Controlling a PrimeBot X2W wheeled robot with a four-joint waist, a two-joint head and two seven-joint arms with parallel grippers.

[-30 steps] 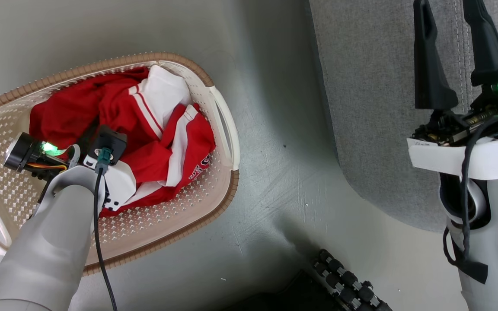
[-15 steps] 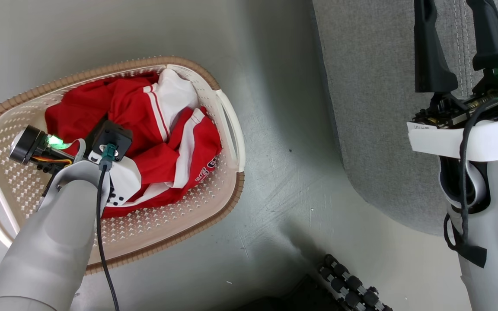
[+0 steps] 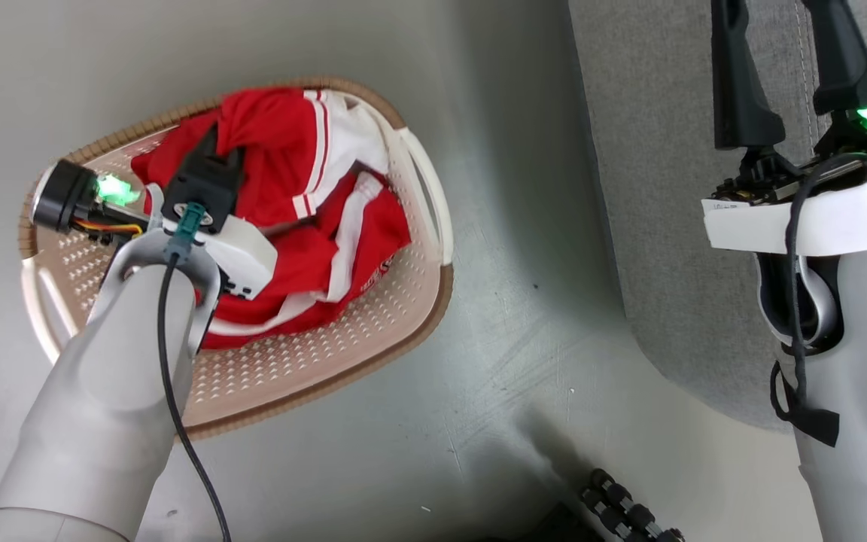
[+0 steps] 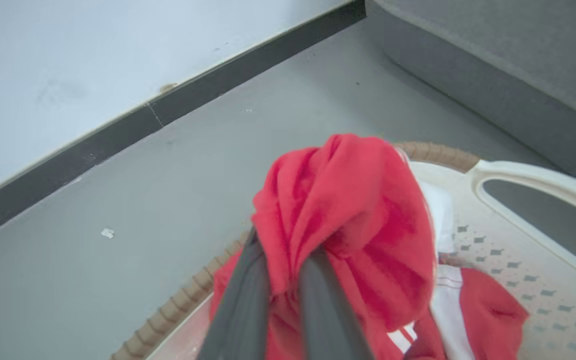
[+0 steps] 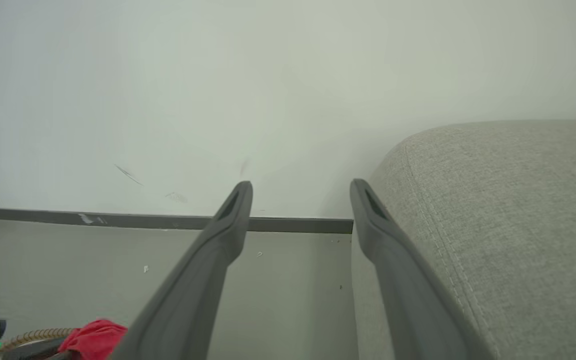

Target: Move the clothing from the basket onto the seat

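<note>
Your left end effector (image 4: 284,260) was clamped on a fold of the clothing (image 3: 275,147) — one red garment, bunched over the fingertips and raised above the far rim of the basket (image 3: 290,365). A second earlier that fabric lay slack in the basket with the fingers buried in it; now its gripped part was lifted, the rest still in the basket, so the pick had taken. The other red piece (image 3: 377,252), the one with lettering, lay below and to the right of that end effector, in the basket. Your right end effector (image 5: 301,190) stood spread and empty, the seat (image 3: 667,188) just to its right. What you had left, I judge — carry the held garment to the seat, then return for the second.
</note>
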